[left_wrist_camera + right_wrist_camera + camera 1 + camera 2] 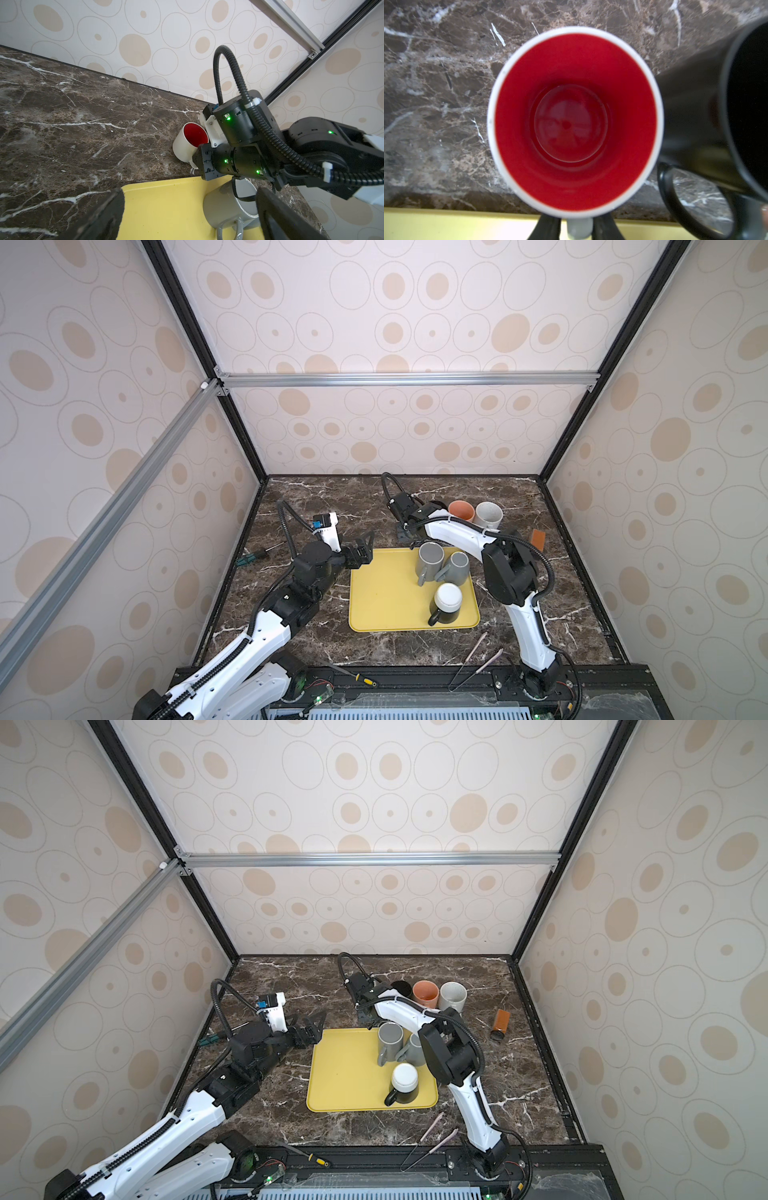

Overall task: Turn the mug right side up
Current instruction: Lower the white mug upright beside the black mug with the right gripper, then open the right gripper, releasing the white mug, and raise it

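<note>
The mug point(575, 116), white outside and red inside, stands upright on the desk point(316, 506), mouth up, just past the far edge of the yellow tray point(386, 605). In both top views the right arm's wrist hides it.

The right end effector point(578, 220) reaches over that tray edge. Its two dark fingers point(548, 228) stand narrow on either side of the mug's handle point(579, 228). Whether they press on the handle cannot be told.

A black mug point(401, 988) stands close beside the red-lined one, and contact between them cannot be judged. An orange cup point(461, 510) and a speckled white cup point(489, 515) continue the row toward the right wall. On the mug's other side the desk lies bare to the left wall and back to the rear wall.

The left end effector point(365, 549) hangs wide open, holding nothing, over the tray's far left corner and well apart from the mug.

On the tray's right half stand three mugs. Two are grey point(430, 558) point(457, 566) and touch each other, and one is dark with a white top point(446, 601). The tray's left half is bare.

That makes seven drinking vessels, four on the desk and three on the tray. There is also one pair of tongs point(478, 664) near the front edge, one yellow-and-black screwdriver point(357, 676) on the front rail, one green-handled tool point(257, 553) by the left wall and one amber bottle point(500, 1025) lying near the right wall.
</note>
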Controlling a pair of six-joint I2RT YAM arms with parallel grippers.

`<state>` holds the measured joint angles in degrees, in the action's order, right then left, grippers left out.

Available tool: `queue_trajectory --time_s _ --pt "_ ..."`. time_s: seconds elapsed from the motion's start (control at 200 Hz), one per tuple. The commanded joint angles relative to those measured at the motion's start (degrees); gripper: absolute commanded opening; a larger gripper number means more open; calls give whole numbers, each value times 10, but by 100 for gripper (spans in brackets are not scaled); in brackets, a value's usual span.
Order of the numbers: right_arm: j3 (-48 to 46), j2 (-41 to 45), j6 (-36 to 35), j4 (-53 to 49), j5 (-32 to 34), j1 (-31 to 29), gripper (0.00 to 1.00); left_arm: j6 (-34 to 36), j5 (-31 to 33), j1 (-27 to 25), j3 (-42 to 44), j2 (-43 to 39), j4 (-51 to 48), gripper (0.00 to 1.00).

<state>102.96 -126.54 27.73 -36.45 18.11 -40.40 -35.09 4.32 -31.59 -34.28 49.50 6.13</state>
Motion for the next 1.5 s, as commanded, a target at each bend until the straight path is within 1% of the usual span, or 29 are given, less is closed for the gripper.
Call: queue_trajectory --time_s 0.0,0.13,0.27,0.405,0.535,0.6,0.685,0.725,0.81,0.925,1.02,1.085,1.175,1.255,1.335,1.49 --pt "-12 26 9 8 -22 -5 30 4 12 3 -5 -2 -5 100" --pt "-27 49 12 11 -38 -5 34 8 14 3 -7 5 -9 100" --pt "-51 95 5 21 -25 -5 40 12 19 3 -11 11 -16 100" --pt "-40 136 -23 2 -16 -4 43 11 43 4 -19 24 -27 100" --pt "-47 190 -60 -1 -11 -4 44 49 47 3 -2 28 4 100" --pt "-84 237 -74 30 -14 -4 44 54 52 4 5 27 11 100" --pt "-186 314 -90 145 -16 -4 43 43 62 3 -4 31 -16 100" --pt "-227 345 -92 183 -20 -4 43 37 67 4 -14 36 -40 100" --pt "-262 384 -98 201 -26 -5 43 37 63 6 -34 40 -73 100" --pt "-274 405 -103 189 -44 -4 43 54 39 5 -43 26 -91 100" --pt "-270 411 -109 174 -78 -4 43 72 17 5 -57 23 -108 100" --pt "-264 410 -112 164 -102 -4 43 82 -5 5 -65 32 -118 100" --pt "-251 406 -114 136 -128 -4 43 93 -44 3 -73 53 -128 96" --pt "-248 408 -115 119 -147 -4 43 101 -55 -3 -74 63 -128 95" --pt "-261 417 -120 120 -160 -4 43 110 -55 -15 -75 61 -127 95" --pt "-291 441 -125 129 -147 -4 42 125 -22 -57 -88 76 -141 94"
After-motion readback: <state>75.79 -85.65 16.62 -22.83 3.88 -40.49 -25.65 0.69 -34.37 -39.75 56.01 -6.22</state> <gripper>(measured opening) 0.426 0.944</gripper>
